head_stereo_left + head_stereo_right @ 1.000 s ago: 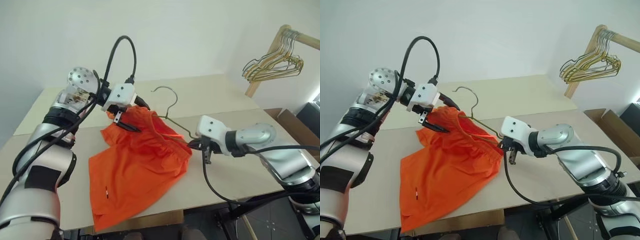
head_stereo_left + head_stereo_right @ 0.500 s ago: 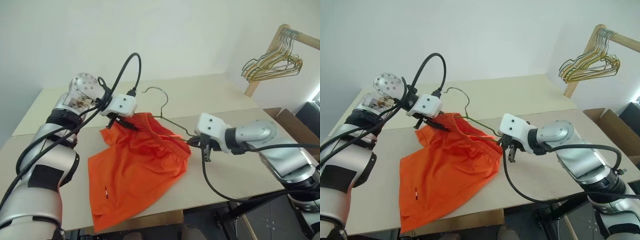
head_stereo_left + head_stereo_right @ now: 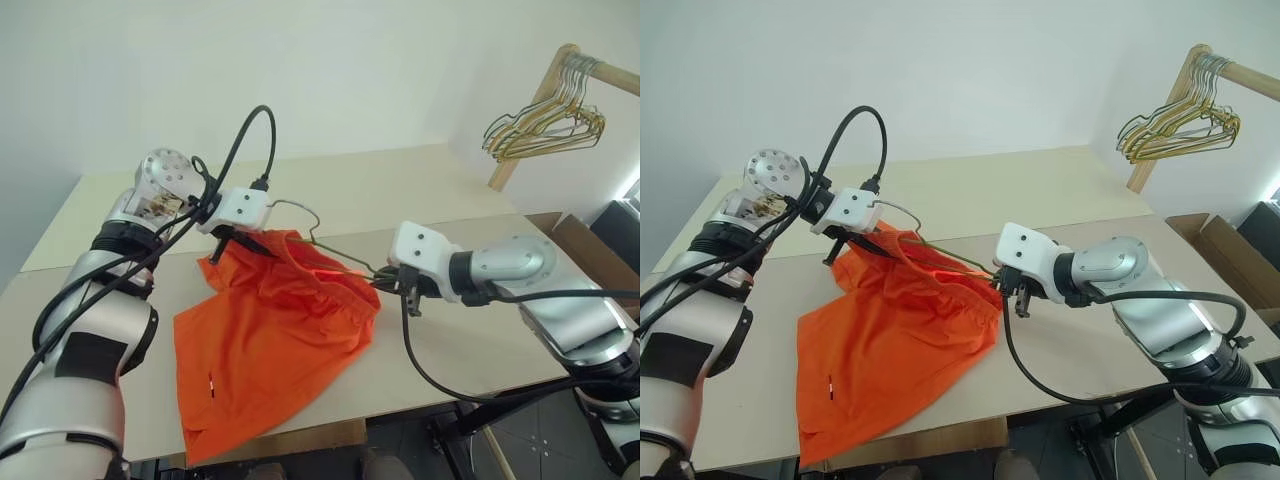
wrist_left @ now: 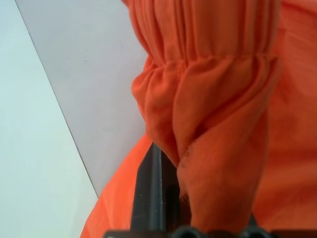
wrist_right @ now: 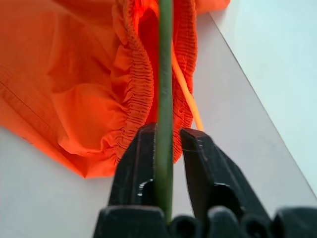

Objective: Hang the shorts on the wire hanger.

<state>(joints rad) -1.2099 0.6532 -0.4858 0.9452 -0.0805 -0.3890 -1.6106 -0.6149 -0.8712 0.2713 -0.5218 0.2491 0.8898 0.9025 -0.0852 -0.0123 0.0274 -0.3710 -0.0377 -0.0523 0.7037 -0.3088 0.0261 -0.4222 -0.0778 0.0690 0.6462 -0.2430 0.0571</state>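
Left gripper point(image 3: 845, 243) is pinching the shorts point(image 3: 895, 335) waistband; right gripper point(image 5: 166, 144) is loosening around the wire hanger point(image 5: 165, 74). Hanger could be slipping out toward 12 o'clock.

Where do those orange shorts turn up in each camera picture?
Left eye view: shorts spread on the table, left of centre.
Right eye view: same spot, left of centre.
Left wrist view: bunched fabric across the right half.
Right wrist view: upper left, waistband near the middle.
Shared landmark: the pale table beneath them.
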